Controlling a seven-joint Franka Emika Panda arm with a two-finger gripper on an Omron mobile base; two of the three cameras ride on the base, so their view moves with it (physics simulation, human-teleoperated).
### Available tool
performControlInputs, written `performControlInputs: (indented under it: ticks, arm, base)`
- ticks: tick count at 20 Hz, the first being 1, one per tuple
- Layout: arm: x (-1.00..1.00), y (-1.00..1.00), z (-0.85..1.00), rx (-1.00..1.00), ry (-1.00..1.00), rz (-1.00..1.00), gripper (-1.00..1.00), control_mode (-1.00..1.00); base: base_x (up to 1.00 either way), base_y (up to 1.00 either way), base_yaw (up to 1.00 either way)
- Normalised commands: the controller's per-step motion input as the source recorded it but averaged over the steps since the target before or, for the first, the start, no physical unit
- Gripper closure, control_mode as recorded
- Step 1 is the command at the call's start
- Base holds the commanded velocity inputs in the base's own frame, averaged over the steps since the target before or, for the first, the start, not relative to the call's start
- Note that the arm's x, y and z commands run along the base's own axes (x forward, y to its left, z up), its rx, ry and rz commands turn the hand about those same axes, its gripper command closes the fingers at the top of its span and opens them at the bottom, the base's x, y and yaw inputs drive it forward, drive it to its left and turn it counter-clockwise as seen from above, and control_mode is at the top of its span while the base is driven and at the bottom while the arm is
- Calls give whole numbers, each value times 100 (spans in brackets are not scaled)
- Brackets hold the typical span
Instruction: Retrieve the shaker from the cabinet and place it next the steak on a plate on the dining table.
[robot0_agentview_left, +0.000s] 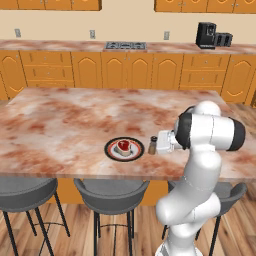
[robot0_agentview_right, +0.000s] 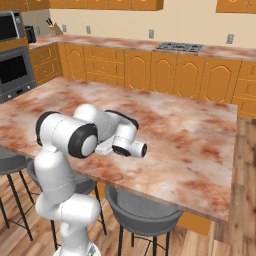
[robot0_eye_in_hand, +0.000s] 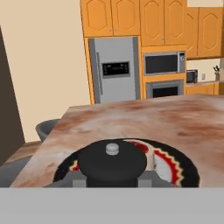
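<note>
Pincer (robot0_agentview_left: 156, 145) is clenched on the shaker (robot0_agentview_left: 153, 145), held upright, dark cap uppermost, just beside the plate (robot0_agentview_left: 124, 149) on the bench (robot0_agentview_left: 65, 120).

1. In the hand view, the shaker (robot0_eye_in_hand: 112, 162) stands so close to the lens that its dark top hides the middle of the plate (robot0_eye_in_hand: 186, 168) and most of the steak (robot0_eye_in_hand: 141, 146); the grey band cuts off the shaker's body.
2. In the right base view, the robot's own arm hides the gripper, the shaker and the plate on the dining table (robot0_agentview_right: 190, 135).
3. In the left base view, the gripper (robot0_agentview_left: 157, 145) fingers are too small to make out against the shaker (robot0_agentview_left: 153, 145).
4. The cabinet (robot0_agentview_left: 200, 5) doors are cut off by the top edge.
</note>
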Motion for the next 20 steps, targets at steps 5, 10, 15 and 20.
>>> performControlInputs:
  ticks: [5,10,15,20]
  arm:
    - [21,0,-23,-6,0,0,100,-100]
    - [1,0,-33,-12,-9,1,100,-100]
    - [5,0,-21,0,-2,3,100,-100]
    - [12,0,-25,1,0,3,100,-100]
  base:
    - [0,0,0]
    - [0,0,0]
    - [0,0,0]
    - [0,0,0]
